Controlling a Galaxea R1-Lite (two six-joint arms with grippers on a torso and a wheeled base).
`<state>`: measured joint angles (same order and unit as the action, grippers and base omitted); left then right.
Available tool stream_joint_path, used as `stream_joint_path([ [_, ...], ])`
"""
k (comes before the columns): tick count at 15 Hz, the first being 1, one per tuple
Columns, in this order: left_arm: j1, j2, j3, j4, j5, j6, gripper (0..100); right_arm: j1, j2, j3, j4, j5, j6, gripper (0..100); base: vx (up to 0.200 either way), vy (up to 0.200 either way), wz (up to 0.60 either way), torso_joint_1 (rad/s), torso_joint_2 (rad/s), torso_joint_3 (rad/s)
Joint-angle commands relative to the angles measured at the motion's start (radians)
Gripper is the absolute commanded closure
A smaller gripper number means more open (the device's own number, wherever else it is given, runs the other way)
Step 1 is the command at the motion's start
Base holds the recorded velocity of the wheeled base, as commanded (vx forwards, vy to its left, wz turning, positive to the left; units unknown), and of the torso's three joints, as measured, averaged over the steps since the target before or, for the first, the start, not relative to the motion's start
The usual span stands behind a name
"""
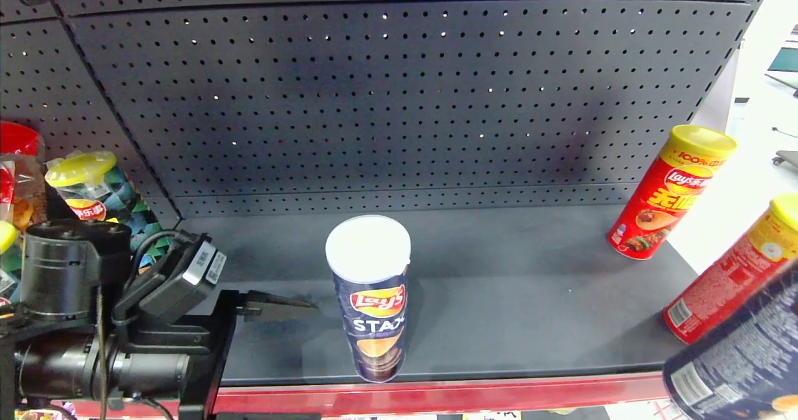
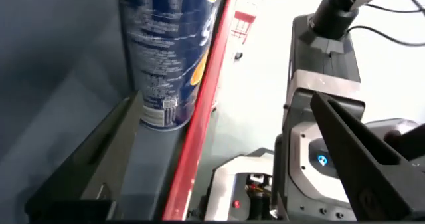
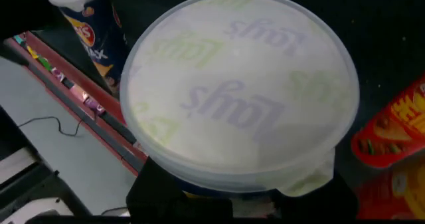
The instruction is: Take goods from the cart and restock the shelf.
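A dark pegboard panel point(image 1: 399, 96) backs the grey shelf point(image 1: 499, 295), whose front edge is red. One blue canister point(image 1: 372, 301) stands upright at the middle of that front edge with its white lid on. The left gripper point(image 2: 222, 104) sits just beside it, fingers spread and not touching it. The right gripper point(image 3: 166, 194) is clamped round a held canister point(image 3: 239, 91), also blue, tilted off the shelf's front right corner. A red canister point(image 1: 670, 192) stands near the back right corner, and a second red canister point(image 1: 729, 270) stands nearer the front along the right edge. Every canister is lidded, so the contents are hidden. Restocking looks partway done. Next, the held canister probably needs to be set upright on the bare shelf between the blue and red ones.
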<state>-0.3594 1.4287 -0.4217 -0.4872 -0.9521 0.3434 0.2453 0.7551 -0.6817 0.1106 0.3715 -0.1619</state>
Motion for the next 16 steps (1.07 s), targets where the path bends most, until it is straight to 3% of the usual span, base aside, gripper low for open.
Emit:
stream_joint_path([
  [1, 0.002, -0.048, 0.031, -0.001, 0.003, 0.0, 0, 0.061, 0.194, -0.032, -0.118, 0.001, -0.001, 100, 0.0, 0.0, 0.0, 0.0, 0.0, 0.0],
  [2, 0.003, -0.068, 0.06, 0.001, 0.024, 0.0, 0, 0.088, 0.291, -0.048, -0.218, 0.001, -0.001, 100, 0.0, 0.0, 0.0, 0.0, 0.0, 0.0],
  [7, 0.002, -0.136, 0.144, -0.001, 0.104, 0.0, 0, 0.177, 0.56, -0.176, -0.367, 0.0, 0.001, 100, 0.0, 0.0, 0.0, 0.0, 0.0, 0.0],
  [9, 0.002, -0.152, 0.144, 0.002, 0.168, 0.002, 0, 0.21, 0.69, -0.249, -0.422, 0.0, 0.007, 100, 0.0, 0.0, 0.0, 0.0, 0.0, 0.0],
  [13, 0.0, -0.192, 0.185, 0.006, 0.204, 0.002, 0, 0.258, 0.914, -0.381, -0.531, 0.0, 0.005, 100, 0.0, 0.0, 0.0, 0.0, 0.0, 0.0],
  [16, 0.002, -0.212, 0.201, 0.006, 0.211, 0.0, 0, 0.293, 1.011, -0.484, -0.537, 0.003, 0.018, 100, 0.0, 0.0, 0.0, 0.0, 0.0, 0.0],
])
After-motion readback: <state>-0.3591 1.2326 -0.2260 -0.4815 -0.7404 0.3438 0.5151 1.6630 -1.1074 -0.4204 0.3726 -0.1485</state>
